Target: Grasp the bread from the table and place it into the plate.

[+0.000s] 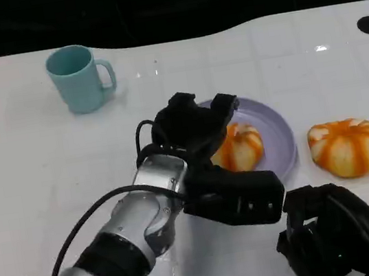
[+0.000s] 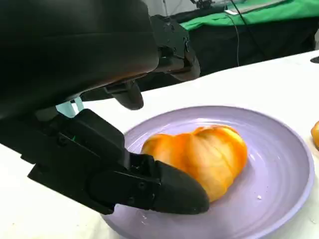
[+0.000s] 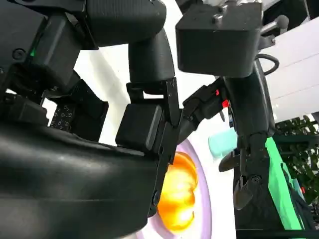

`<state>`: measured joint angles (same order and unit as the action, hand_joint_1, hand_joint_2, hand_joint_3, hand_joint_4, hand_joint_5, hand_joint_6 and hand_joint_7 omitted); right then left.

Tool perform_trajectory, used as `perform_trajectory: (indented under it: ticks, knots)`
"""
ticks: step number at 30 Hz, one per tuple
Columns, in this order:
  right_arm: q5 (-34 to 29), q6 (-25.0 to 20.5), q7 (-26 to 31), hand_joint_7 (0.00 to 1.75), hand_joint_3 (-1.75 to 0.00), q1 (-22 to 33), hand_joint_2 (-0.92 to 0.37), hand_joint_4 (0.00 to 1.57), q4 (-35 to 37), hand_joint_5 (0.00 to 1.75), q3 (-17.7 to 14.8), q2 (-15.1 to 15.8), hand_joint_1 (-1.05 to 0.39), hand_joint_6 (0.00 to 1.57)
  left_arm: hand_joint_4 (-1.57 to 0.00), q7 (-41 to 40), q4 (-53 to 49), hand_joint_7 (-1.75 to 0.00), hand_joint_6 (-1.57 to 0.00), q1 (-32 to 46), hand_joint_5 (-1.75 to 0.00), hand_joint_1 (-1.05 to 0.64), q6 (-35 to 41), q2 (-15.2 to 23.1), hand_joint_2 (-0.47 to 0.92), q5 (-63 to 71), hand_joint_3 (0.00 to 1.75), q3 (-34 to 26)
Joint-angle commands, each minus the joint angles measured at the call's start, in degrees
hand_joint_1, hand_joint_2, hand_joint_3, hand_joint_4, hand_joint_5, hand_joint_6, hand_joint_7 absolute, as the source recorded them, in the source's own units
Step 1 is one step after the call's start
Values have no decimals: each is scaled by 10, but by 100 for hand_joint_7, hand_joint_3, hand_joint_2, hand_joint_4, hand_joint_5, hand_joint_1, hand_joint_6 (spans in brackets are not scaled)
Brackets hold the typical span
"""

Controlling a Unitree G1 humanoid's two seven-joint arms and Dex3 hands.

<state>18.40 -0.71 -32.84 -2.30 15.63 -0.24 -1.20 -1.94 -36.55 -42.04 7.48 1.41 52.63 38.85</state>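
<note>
A white table point(image 1: 29, 168) is seen carrying a lavender plate point(image 1: 277, 131), with a second orange-striped bun point(image 1: 348, 147) left on the table just beside the plate and a teal mug point(image 1: 80, 78) set well apart at the far left. The bread point(image 1: 241, 147) is shown lying in the plate, partly hidden in the head view by the left hand point(image 1: 195, 136), whose fingers point(image 2: 149, 186) are spread around it, one resting against its side, without being closed on it. The right hand point(image 1: 338, 236) is held low near the table's front edge; whether it is open or closed cannot be told.

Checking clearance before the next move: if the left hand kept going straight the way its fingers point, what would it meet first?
Most likely the bread on the purple plate; the left hand is right at it.
</note>
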Motion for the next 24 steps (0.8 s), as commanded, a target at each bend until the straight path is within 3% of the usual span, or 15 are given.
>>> perform_trajectory:
  ticks: [1,9,17,20,24]
  knots:
    - [2,1,4,101,-145,2,-4,150,-6,142,-4,7,-105,157,0,27,42,-42,0,5,-88,-105,10,22,92,3,39,-1]
    - [4,4,1,102,-146,1,-4,149,-3,142,-5,7,-105,157,-1,35,114,-50,0,41,-94,-105,-2,53,92,-15,34,-16]
    - [7,2,-2,100,-144,0,-4,148,-1,142,-8,9,-105,157,-7,12,174,-64,0,97,-101,-105,-67,94,92,-60,27,-58]
    - [9,1,-3,99,-144,1,-4,148,-2,142,-8,9,-105,157,-11,-7,188,-67,-2,120,-103,-105,-97,102,92,-77,26,-76]
    - [6,1,-1,99,-143,4,-5,148,-6,142,-6,8,-105,157,-30,-53,197,-69,-15,153,-101,-100,-149,108,92,-99,22,-103]
